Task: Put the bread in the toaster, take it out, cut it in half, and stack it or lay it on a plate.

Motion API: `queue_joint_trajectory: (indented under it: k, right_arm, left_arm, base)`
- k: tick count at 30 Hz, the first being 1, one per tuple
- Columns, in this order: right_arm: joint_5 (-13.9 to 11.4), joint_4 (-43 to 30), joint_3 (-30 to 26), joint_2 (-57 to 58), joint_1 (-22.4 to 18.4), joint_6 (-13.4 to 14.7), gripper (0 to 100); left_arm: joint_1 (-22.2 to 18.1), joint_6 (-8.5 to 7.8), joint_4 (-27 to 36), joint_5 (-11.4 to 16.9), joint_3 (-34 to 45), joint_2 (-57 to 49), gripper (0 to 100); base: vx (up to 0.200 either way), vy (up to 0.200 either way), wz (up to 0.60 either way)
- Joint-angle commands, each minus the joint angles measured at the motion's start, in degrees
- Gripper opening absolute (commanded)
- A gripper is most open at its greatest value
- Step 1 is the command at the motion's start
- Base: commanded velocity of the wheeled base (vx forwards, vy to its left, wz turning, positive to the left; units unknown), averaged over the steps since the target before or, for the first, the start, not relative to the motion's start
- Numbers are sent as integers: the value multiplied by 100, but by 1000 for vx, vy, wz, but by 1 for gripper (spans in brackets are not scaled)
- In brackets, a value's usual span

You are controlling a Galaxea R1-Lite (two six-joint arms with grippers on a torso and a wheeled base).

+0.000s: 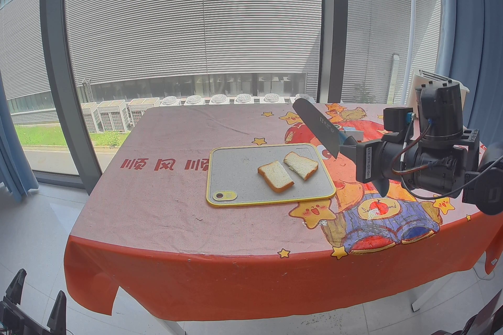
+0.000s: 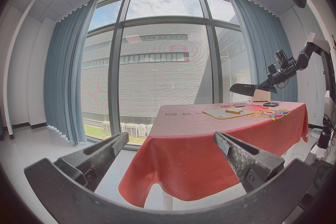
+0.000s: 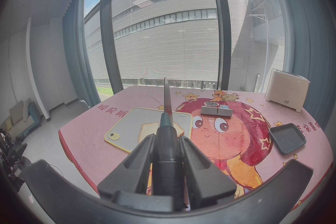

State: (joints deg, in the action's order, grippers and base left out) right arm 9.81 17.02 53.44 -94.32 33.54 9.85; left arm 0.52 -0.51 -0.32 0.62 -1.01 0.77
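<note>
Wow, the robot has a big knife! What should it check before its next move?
1. Cut finished: two pale bread halves lie apart on the grey, yellow-rimmed cutting board: ok.
2. Blade safe: right tool holds the dark-bladed knife up off the red-clothed table: ok.
3. Landing spot: dark square plate is empty: ok.
4. Helper ready: left tool open: ok.
5. Helper close: left tool hangs low beside the table, far from the board: not ok.
6. Bread toasted: cannot tell.

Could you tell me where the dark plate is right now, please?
In the right wrist view, the dark plate lies on the tablecloth at the table's right side, nearer the robot than the toaster and well right of the cutting board.
</note>
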Motion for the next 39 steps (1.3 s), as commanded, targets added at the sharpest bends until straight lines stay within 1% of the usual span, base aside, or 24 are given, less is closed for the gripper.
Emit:
queue_joint_trajectory:
  k: [1,7,13,19,25,39]
  right_arm:
    - [-6,3,8,1,-75,-1,0]
    - [-41,3,52,10,-251,-1,0]
    - [-50,3,52,1,-242,8,0]
    - [-41,12,122,-52,-251,78,0]
    - [12,12,87,-69,-269,78,0]
    - [12,12,70,-78,-269,70,0]
  left_arm:
    - [0,-2,-3,-1,101,-77,100]
    - [0,-2,-3,-1,101,-77,100]
    - [0,-2,-3,-1,101,-77,100]
    - [0,-2,-3,-1,101,-77,100]
    - [0,-2,-3,-1,101,-77,100]
    - [0,-2,-3,-1,101,-77,100]
  base:
    - [0,0,0]
    - [0,0,0]
    - [0,0,0]
    - [0,0,0]
    - [0,0,0]
    - [0,0,0]
